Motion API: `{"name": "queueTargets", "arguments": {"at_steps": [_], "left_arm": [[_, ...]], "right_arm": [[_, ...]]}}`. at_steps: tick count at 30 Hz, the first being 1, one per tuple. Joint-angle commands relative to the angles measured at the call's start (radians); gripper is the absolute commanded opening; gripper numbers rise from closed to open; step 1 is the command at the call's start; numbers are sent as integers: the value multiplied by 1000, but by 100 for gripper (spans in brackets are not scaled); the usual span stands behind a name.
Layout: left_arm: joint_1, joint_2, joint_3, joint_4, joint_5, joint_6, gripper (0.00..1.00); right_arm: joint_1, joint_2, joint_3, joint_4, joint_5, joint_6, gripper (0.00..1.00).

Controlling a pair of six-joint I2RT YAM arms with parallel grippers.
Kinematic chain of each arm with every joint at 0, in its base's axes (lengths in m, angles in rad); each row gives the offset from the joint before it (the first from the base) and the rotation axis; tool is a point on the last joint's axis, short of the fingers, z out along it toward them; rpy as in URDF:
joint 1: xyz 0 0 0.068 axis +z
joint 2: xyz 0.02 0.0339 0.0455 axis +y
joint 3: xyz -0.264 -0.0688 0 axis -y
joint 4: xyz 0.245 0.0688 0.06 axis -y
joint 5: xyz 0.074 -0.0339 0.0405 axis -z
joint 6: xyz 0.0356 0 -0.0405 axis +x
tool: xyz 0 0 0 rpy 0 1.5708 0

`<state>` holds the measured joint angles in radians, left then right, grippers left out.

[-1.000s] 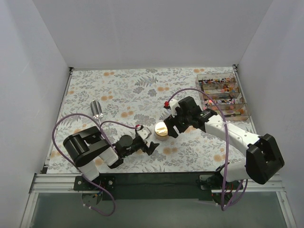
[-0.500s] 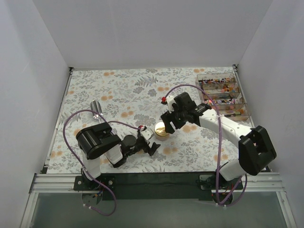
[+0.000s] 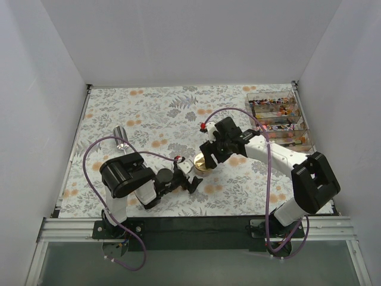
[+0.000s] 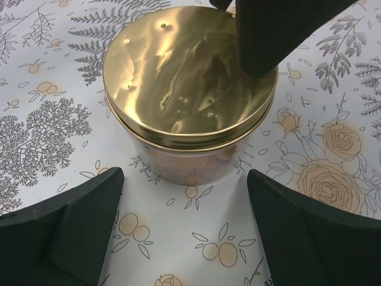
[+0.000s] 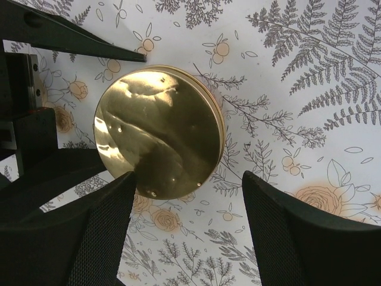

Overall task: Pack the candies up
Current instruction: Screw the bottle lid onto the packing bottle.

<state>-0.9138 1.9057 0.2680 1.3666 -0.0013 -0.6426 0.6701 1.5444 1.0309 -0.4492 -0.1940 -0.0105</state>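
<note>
Both tools had closed in on the one gold-lidded jar (image 3: 202,162). The left tool (image 4: 184,179) stood apart, flanking it, and the right tool (image 5: 189,179) stood apart above its lid. Only the overhead view showed the candies (image 3: 275,116), too many to count, in one clear box (image 3: 269,92) at the surface's (image 3: 149,113) far right.

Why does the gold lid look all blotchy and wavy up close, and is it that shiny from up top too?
Left wrist view: the lid acts like a mirror, so the bright glare and dark wavy streaks are reflections. Right wrist view: the same lid shows white glare near its left edge and is darker across the middle. Top view: it is only a small bright spot, with even light and soft shadows.
</note>
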Motion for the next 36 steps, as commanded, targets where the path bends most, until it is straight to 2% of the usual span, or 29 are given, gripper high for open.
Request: {"name": "queueTargets", "arguments": {"at_steps": [1,8,18,23,25,31,36], "left_arm": [[-2,56,-1,387,-35,-3,85],[-2,98,16,460,-20,-8,90],[-2,110,65,466,0,21,91],[0,130,94,465,41,32,92],[-2,135,100,466,38,32,92],[1,138,114,466,34,40,91],[9,142,125,466,47,40,85]], "right_arm": [[10,49,-35,-54,48,-16,77],[13,45,26,-77,-1,-32,76],[13,39,146,-95,-106,-66,75],[13,71,208,-124,-159,-120,82],[11,86,212,-128,-160,-131,82],[-9,129,210,-123,-156,-137,76],[-21,140,216,-125,-128,-151,66]]}}
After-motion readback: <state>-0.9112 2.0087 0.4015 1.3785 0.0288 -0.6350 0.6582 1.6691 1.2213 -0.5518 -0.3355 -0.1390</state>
